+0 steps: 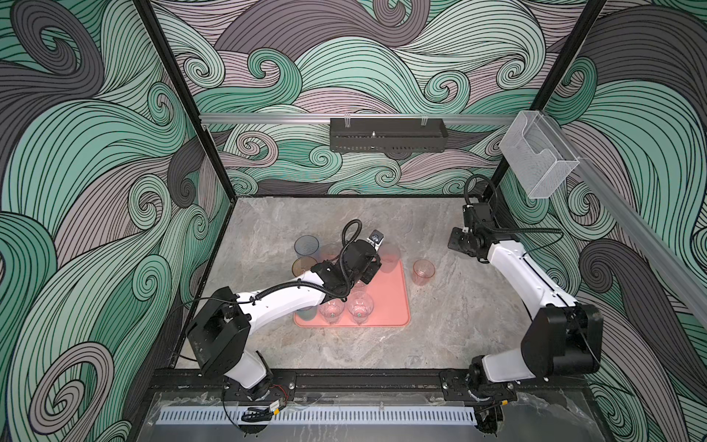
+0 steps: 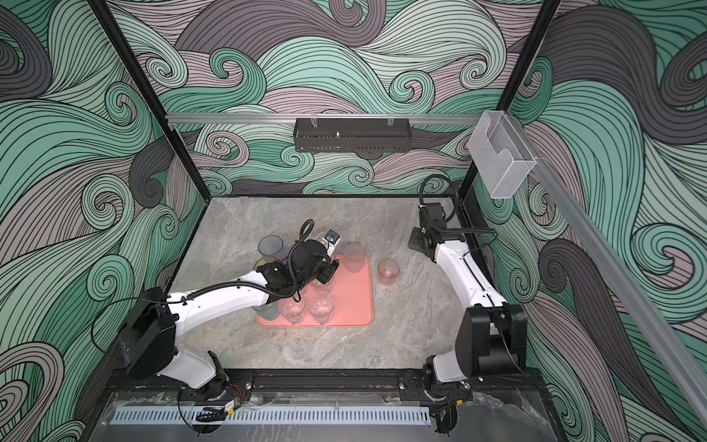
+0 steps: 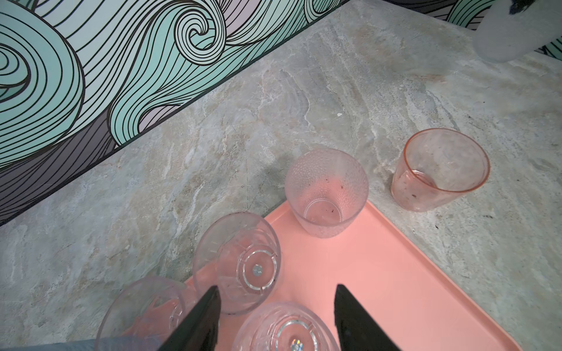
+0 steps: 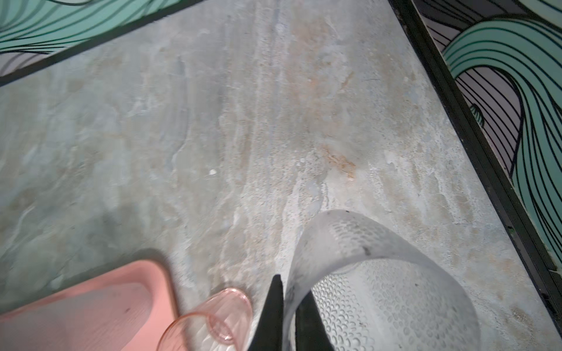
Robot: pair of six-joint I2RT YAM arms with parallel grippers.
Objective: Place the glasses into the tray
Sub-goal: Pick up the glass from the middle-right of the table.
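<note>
The salmon-pink tray (image 1: pixel 390 302) holds two clear goblets (image 1: pixel 331 310) at its front, a teal tumbler (image 1: pixel 306 313) and a dimpled clear tumbler (image 3: pixel 327 194) at its far corner. My left gripper (image 3: pixel 276 293) hangs open over the tray's far part, with a goblet (image 3: pixel 286 331) below the gap. A pink tumbler (image 1: pixel 423 271) stands on the table right of the tray. Blue-grey (image 1: pixel 306 247) and amber (image 1: pixel 302 266) tumblers stand left of it. My right gripper (image 4: pixel 289 294), far right, is shut on the wall of a clear dimpled tumbler (image 4: pixel 380 288).
The grey stone table (image 1: pixel 440 325) is walled on three sides. A black shelf (image 1: pixel 388 134) and a white mesh basket (image 1: pixel 537 159) hang on rails above it. The left arm (image 1: pixel 279 300) reaches across the tray's left side.
</note>
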